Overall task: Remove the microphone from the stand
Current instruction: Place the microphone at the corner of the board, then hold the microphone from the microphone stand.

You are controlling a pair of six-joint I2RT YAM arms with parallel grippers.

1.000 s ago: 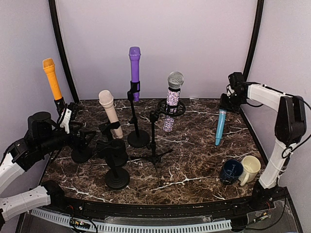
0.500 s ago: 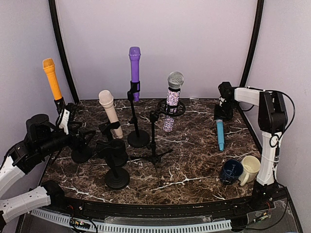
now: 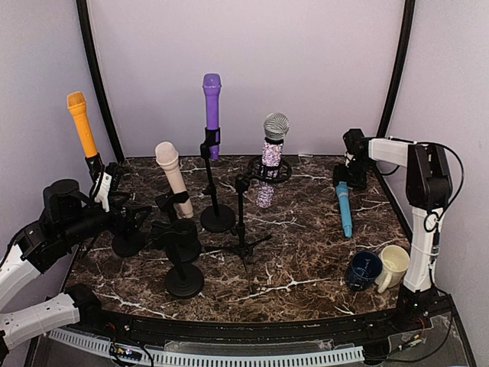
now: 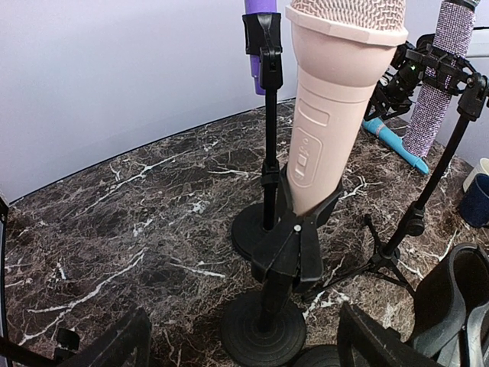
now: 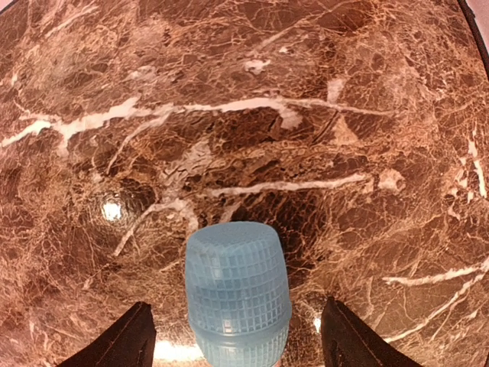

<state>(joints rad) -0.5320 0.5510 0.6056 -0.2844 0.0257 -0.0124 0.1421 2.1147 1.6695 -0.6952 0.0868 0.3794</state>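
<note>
Plainly, one microphone is already free. To the right of the glitter microphone [image 3: 270, 164], the blue microphone [image 3: 344, 210] lies flat on the desk [image 3: 306, 260], out of any stand. Our right pincer [image 3: 343, 180] hangs over its grille end. Its fingers [image 5: 126, 340] are spread, with a clear gap on either side of the head, and they pinch nothing. We judge the step in hand to be the lift away. To do it well we rise straight up before swinging, so that neither finger nudges the round body and sets it rolling.

To the left of the glitter microphone, the beige microphone [image 4: 336, 99] sits tilted in its black clip [image 4: 298, 245]. Our left pincer [image 4: 244, 348] faces it, spread wide and holding nothing. For a clean pull we think it best to take the bare handle above the clip and close across its width. Then we draw along the handle's own tilt, not sideways. The purple microphone's stand [image 4: 267, 153] is the next one over toward the glitter microphone, so a sideways tug could topple both.
</note>
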